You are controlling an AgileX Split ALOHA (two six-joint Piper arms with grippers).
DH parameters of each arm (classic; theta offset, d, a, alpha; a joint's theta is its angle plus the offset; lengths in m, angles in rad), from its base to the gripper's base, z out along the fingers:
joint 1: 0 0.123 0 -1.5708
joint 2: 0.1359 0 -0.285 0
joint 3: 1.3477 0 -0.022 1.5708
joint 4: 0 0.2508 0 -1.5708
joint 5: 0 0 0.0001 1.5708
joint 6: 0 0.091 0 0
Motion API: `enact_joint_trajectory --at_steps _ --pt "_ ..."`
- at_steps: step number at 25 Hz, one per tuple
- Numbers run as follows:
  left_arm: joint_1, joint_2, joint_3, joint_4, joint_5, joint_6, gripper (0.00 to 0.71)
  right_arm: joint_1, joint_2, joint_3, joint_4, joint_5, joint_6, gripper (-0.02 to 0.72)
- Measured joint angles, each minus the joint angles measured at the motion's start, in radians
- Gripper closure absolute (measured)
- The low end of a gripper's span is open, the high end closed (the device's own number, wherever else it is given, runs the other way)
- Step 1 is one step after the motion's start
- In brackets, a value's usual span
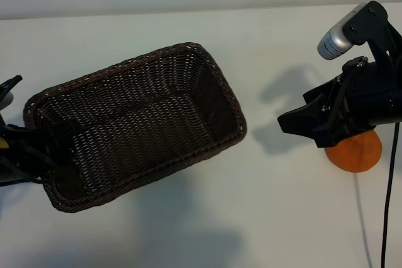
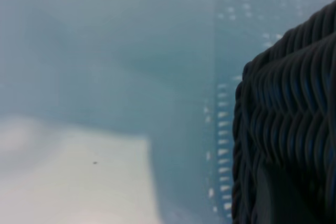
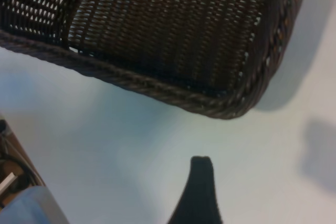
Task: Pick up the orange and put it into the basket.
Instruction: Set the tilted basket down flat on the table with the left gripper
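Two arms share the white tabletop [image 1: 188,230], each with a distinct duty at this moment. At the left edge, the left gripper [image 1: 38,142] is closed narrowly on the braided rim of the large rectangular dark-brown woven wicker basket [image 1: 135,123]; one black finger reaches over the rim into the interior while the rest of the gripper sits outside the wall. This grip appears intended to steady or tilt the basket, whose shadow falling wide of its near side suggests that it does not lie flat on the surface. The left wrist view shows only the woven corner of the basket [image 2: 289,124] close to the lens, consistent with a hold at the rim. Near the right edge, the right gripper [image 1: 308,123] hangs with its jaws standing wide and nothing between them; the right wrist view shows one black fingertip [image 3: 201,182] over bare tabletop [image 3: 131,145], with the basket corner [image 3: 220,103] beyond it. The small round bright-orange fruit [image 1: 355,152] rests on the tabletop directly beneath the right arm's wrist housing, partly hidden by it and well apart from the basket. The orange lies behind the fingertips rather than between them, so the gripper would probably have to draw back and descend before closing. No grasp of the fruit has yet been made.
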Motion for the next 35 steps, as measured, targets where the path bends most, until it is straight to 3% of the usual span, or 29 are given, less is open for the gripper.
enact_joint_trajectory --at_steps 6,12,14,28,35 --pt "0.011 -0.002 -0.068 -0.173 0.071 0.258 0.555 0.0 0.0 0.0 0.006 0.01 0.0 0.109" --pt "0.104 0.039 -0.217 -0.303 0.212 0.505 0.555 0.0 0.0 0.0 0.006 0.016 0.0 0.109" --pt "0.116 0.074 -0.257 -0.345 0.243 0.578 0.555 0.0 0.0 0.0 0.007 0.016 0.0 0.109" --pt "0.117 0.361 -0.497 -0.398 0.327 0.701 0.555 0.0 0.0 0.0 0.023 0.017 -0.003 0.109" --pt "0.039 0.478 -0.61 -0.397 0.332 0.701 0.555 0.0 0.0 0.0 0.023 0.018 -0.003 0.109"
